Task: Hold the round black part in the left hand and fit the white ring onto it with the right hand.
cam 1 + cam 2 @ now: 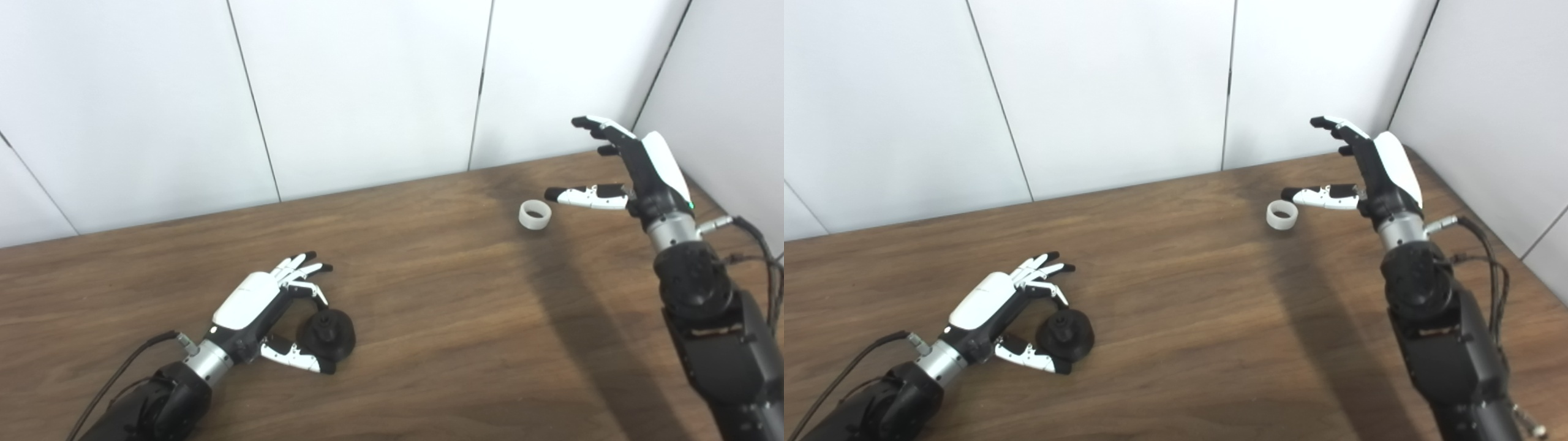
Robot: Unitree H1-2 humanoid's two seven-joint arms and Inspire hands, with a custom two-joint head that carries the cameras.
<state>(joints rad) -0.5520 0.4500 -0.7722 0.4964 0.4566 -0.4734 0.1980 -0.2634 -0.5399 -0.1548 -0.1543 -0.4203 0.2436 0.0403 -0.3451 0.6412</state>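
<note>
1. On the near left of the wooden table, the left hand lies low with its fingers curved over the round black part and its thumb reaching along the part's near edge. The fingers look spread around it, not yet pressed against it; I cannot tell whether any fingertip touches. The part sits on the wood, so it is not yet held.

2. At the far right, the white ring lies flat on the table, its opening facing up, well apart from the black part.

3. Just right of the ring, the right hand hovers, spread wide and empty: fingers raised toward the wall, thumb stretched out with its tip near the ring's right side.

4. Judged from this, both hands are at the approach step. Next, the left hand needs to close on the black part and lift it, while the right lowers and pinches the ring's wall.

5. The right eye view shows more bare table beyond the right arm; the left eye view shows a little more clearly the gap between thumb tip and ring, and more of the left forearm.
</note>
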